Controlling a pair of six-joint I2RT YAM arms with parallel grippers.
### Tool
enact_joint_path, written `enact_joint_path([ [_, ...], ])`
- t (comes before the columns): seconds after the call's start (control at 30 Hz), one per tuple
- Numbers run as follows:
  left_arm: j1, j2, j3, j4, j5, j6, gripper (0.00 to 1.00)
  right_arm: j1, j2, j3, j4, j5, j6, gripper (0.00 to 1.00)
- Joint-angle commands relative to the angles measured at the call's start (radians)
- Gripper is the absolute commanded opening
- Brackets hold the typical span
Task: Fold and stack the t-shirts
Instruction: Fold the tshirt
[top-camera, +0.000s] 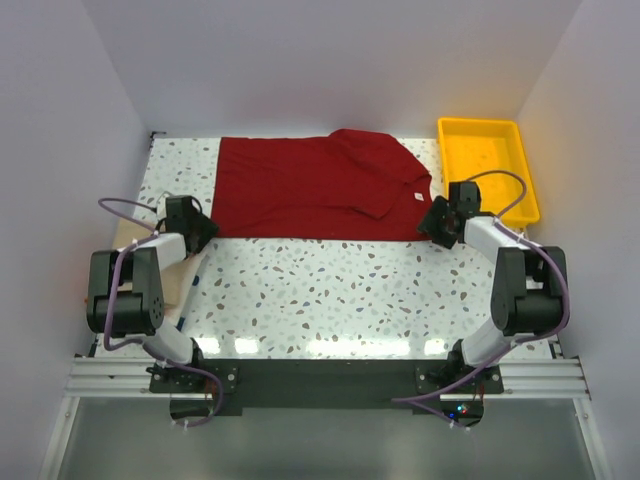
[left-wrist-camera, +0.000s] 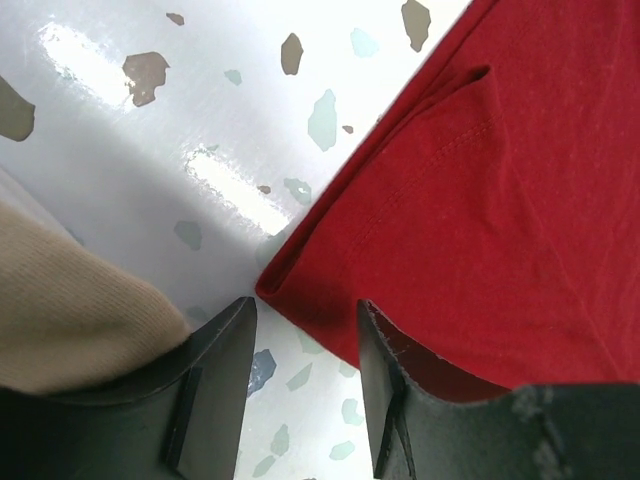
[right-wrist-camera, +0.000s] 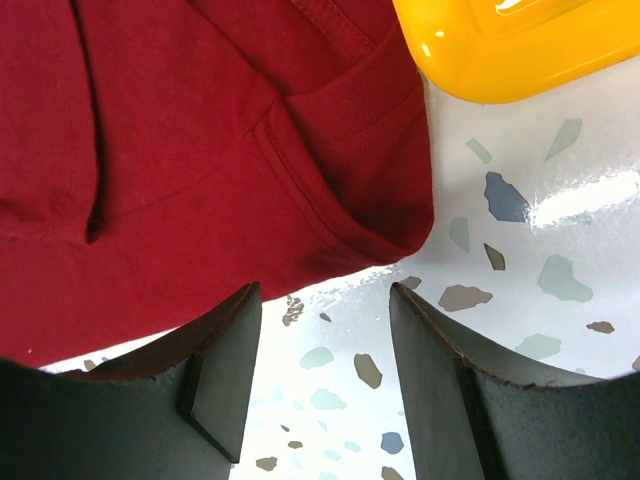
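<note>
Where speckled table (top-camera: 330, 290) shines, creased red t-shirt (top-camera: 310, 185)

Dark red t-shirt (right-wrist-camera: 200, 170) fills upper left and centre of frame; stitched hems and a soft fold show in the cloth; its lower edge runs from lower left up to a rounded corner at centre right; yellow tray (right-wrist-camera: 500, 50) at upper right, just beside the shirt; speckled glossy table (right-wrist-camera: 540, 260) at lower right; right gripper (right-wrist-camera: 325, 300) at bottom, jaws spread apart, bare table between them, shirt edge just above the tips.
</note>
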Motion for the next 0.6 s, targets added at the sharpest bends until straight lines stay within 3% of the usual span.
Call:
enact_joint_path([
  [0.0, 0.009, 0.018, 0.017, 0.030, 0.007, -0.022, 0.49, -0.002, 0.019, 0.012, 0.043, 0.003, -0.006, 0.58],
  [0.37, 0.003, 0.041, 0.035, 0.009, -0.007, -0.030, 0.22, -0.002, 0.080, 0.038, 0.057, 0.078, 0.009, 0.53],
  [0.47, -0.003, 0.037, 0.037, 0.010, 0.001, -0.029, 0.13, -0.004, 0.100, 0.058, 0.054, 0.092, 0.009, 0.32],
  [0.5, -0.003, 0.034, 0.040, 0.010, 0.001, -0.029, 0.08, -0.002, 0.102, 0.071, 0.051, 0.092, 0.009, 0.19],
  [0.57, -0.006, 0.017, 0.043, 0.003, 0.005, -0.027, 0.02, -0.002, 0.102, 0.086, 0.033, 0.098, 0.006, 0.06],
])
